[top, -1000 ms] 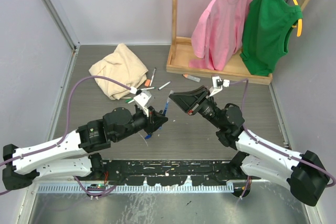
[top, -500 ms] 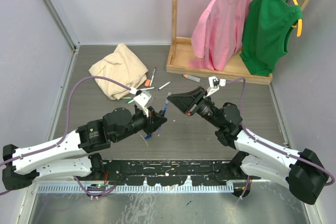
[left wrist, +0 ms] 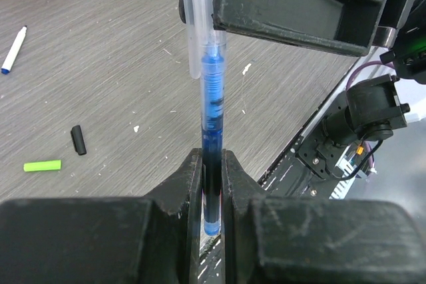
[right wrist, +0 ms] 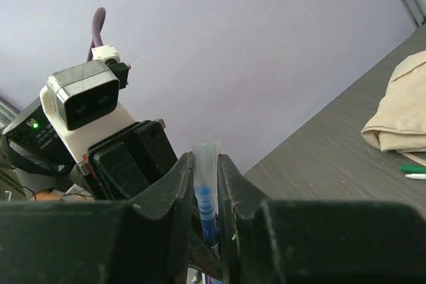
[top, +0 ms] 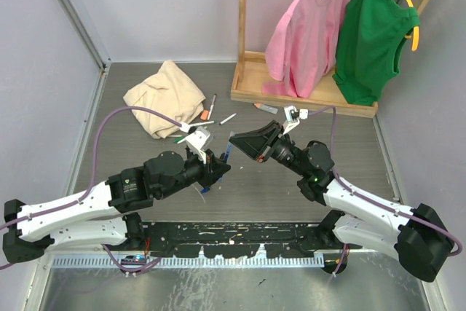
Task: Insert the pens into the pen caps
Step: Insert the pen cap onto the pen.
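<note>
My left gripper (top: 218, 165) is shut on a blue pen (left wrist: 212, 118) and holds it above the table. My right gripper (top: 237, 138) is shut on a clear pen cap (right wrist: 205, 157), which sits over the pen's tip. In the left wrist view the cap (left wrist: 200, 18) covers the pen's upper end under the right gripper's fingers (left wrist: 293, 4). In the right wrist view the blue pen (right wrist: 207, 207) shows inside the cap. In the top view the two grippers meet nose to nose around the pen (top: 228, 152).
Loose pens (top: 212, 109) and an orange marker (top: 263, 108) lie behind the grippers. A black cap (left wrist: 78, 140) and a green cap (left wrist: 42, 165) lie on the table. A beige cloth (top: 166, 96) lies at the back left. A wooden rack (top: 291, 89) with hanging shirts stands at the back right.
My right gripper has moved a little left toward the left gripper with the cap over the pen. The left gripper has barely moved.
</note>
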{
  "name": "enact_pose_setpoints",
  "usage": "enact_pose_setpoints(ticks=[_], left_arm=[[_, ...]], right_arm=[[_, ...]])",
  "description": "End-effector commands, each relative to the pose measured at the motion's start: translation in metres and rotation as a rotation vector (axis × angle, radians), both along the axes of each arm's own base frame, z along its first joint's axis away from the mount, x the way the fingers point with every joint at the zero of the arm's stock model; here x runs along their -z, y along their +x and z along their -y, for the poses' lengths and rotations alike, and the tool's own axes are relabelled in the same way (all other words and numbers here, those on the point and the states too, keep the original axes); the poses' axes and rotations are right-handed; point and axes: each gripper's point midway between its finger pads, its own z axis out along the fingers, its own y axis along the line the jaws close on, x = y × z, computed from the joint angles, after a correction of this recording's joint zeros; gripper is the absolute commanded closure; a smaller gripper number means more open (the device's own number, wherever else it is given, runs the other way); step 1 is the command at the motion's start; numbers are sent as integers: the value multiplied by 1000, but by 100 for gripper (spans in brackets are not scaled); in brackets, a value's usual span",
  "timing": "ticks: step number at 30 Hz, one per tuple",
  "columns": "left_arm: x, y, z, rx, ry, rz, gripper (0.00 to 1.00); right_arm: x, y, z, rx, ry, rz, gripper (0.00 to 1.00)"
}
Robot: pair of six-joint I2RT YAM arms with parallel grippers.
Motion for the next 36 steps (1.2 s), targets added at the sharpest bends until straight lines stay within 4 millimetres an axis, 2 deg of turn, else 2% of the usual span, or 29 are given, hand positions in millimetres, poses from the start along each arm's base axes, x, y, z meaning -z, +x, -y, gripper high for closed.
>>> enact_pose_setpoints(ticks=[1,13,21,26,33,36], left_arm=[[-44,13,-1,-76,-142,50,100],[-68,17,-4,-112,-225,69,100],[-78,19,-7,-126,-248,87,100],[-77,19,-9,-126,-241,90,100],[-70,16,-12,-118,-228,80,100],[-69,16,-15,-122,-221,78,100]], right_arm=[[-7,-16,-9,-79,-32,79,100],[27,-18,-23,-107,-155,86,90],[36,-28,-32,-170,-175,82,85],[28,-30,-30,-161,-155,86,76],[4,-26,-20,-101,-126,103,60],[-1,-23,-15,-59,-136,107,57]])
